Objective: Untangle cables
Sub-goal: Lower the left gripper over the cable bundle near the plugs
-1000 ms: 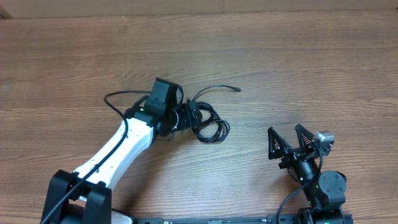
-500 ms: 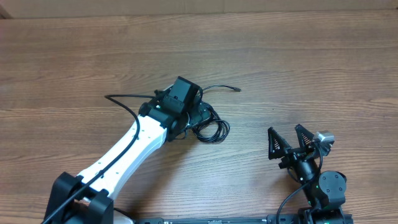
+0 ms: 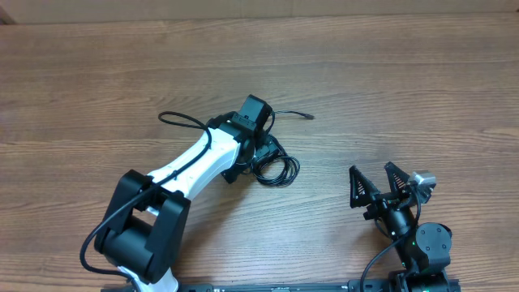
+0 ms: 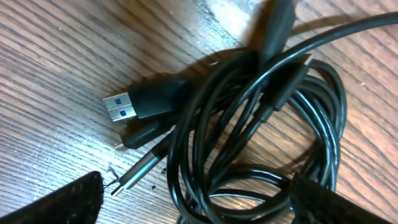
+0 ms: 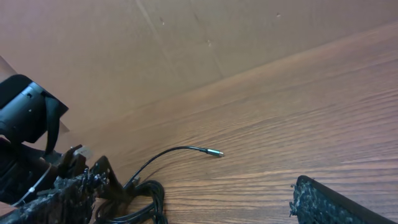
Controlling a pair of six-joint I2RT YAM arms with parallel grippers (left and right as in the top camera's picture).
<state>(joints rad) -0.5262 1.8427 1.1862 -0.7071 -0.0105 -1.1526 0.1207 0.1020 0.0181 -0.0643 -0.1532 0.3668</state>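
Currently left fingers (image 4: 56,202) gape wide astride the cables (image 4: 155,99), gripping nothing; right fingers (image 3: 357,191) spread wide, empty.

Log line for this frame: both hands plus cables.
left hand: open, over cables | right hand: open, apart from cables | cables: tangled pile on table | untangling: not done
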